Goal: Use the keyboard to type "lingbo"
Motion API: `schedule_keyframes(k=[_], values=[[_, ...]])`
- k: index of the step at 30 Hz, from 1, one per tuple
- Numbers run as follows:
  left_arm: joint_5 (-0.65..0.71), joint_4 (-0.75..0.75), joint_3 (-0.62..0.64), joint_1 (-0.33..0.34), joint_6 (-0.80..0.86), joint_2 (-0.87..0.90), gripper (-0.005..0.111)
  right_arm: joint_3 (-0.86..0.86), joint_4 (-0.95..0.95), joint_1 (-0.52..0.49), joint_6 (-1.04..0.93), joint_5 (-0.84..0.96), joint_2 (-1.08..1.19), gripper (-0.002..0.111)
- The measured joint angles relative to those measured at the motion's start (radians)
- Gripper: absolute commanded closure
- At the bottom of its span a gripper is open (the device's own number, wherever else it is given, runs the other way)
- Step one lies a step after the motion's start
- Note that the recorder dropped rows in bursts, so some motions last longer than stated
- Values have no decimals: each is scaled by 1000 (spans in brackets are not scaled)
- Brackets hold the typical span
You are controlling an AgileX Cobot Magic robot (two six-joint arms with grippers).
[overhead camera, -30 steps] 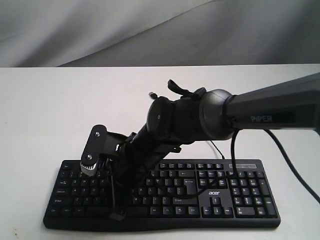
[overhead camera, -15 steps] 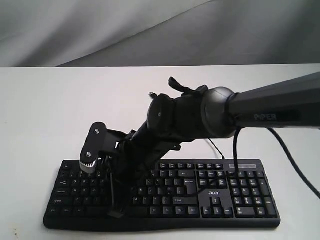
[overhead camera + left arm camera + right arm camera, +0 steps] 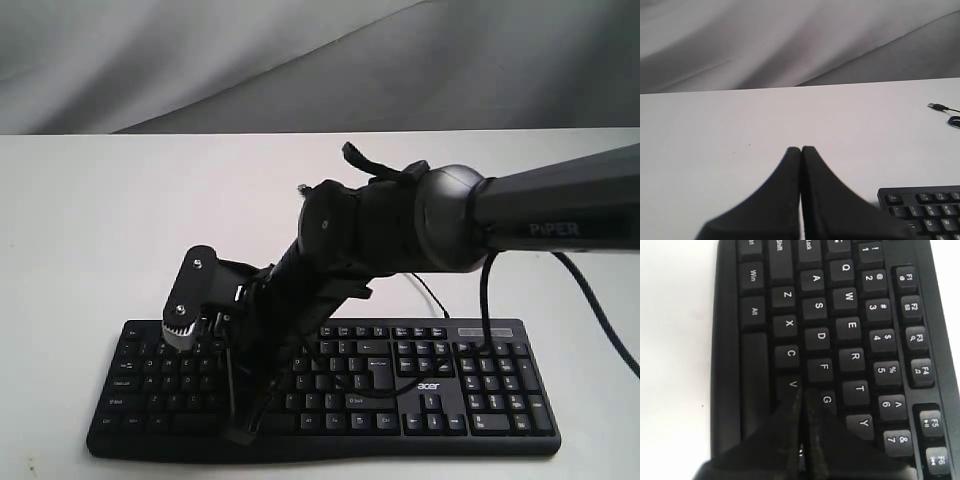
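Black right gripper (image 3: 801, 391) slanted over keyboard (image 3: 480, 392)

The right end effector (image 3: 240, 433) has shifted slightly right and higher over the front rows of the keyboard (image 3: 500, 398).

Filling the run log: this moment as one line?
right claw shut, tips at V key on keyboard | left claw shut, clear of keyboard | key contact unclear

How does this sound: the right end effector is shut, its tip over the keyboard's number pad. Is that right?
Not quite. The right end effector is shut, but its tip is over the letter keys of the keyboard, by V and G, not the number pad; the right wrist view shows this.
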Motion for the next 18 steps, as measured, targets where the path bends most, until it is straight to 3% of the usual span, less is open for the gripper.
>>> schedule_keyframes(k=[18], values=[[0,0,0,0,0,0,106,4,0,13,0,-5,0,108]])
